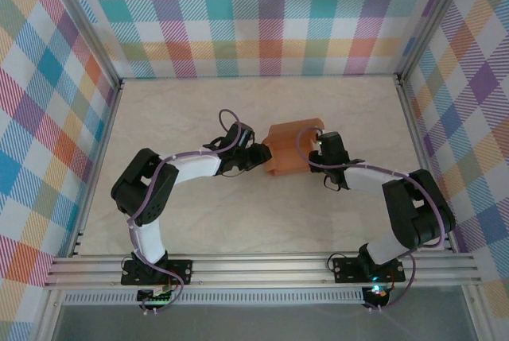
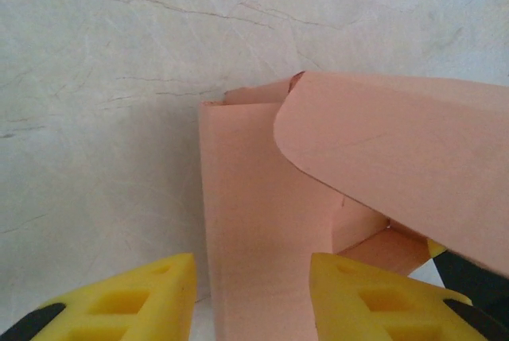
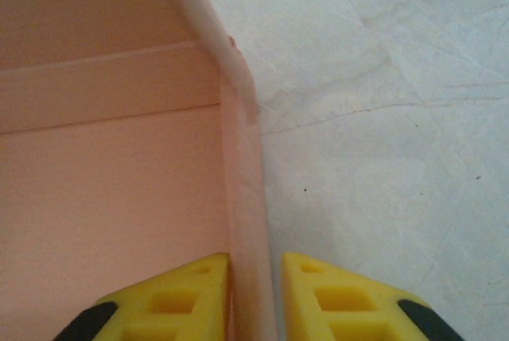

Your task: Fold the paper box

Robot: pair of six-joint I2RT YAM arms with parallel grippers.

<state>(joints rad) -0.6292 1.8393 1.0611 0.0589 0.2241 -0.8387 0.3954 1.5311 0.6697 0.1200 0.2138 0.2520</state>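
Top external view, and here is the scene: the paper box (image 1: 288, 150), salmon-orange card and half raised, sits on the pale marbled table (image 1: 238, 222) just off the middle toward 2 o'clock, with plaid walls (image 1: 270, 15) all round. The left arm sweeps in from its base at 7 o'clock, and the left gripper (image 1: 261, 153) is right at the box's 9 o'clock edge, touching the card. The right arm reaches in from 5 o'clock, and the right gripper (image 1: 316, 144) is at the box's 3 o'clock side. Over to the left wrist camera: two yellow fingers (image 2: 159, 301) stand part-way apart at 7 and 5 o'clock. A panel of card runs up between them toward 12, and a rounded flap (image 2: 382, 158) curls across from 3 o'clock over an open corner. The card nearly fills the gap, but whether those jaws actually press on it I cannot tell. Now the right wrist camera: a side wall (image 3: 242, 166) stands upright and edge-on, running from 12 o'clock down to 6, straight between the yellow fingertips (image 3: 191, 293). The 7 o'clock finger is inside the box, up against the wall. The 5 o'clock finger is outside over bare table, with a thin sliver showing on that side. The jaws are nearly together about the wall; truly pinched or not, I cannot tell.
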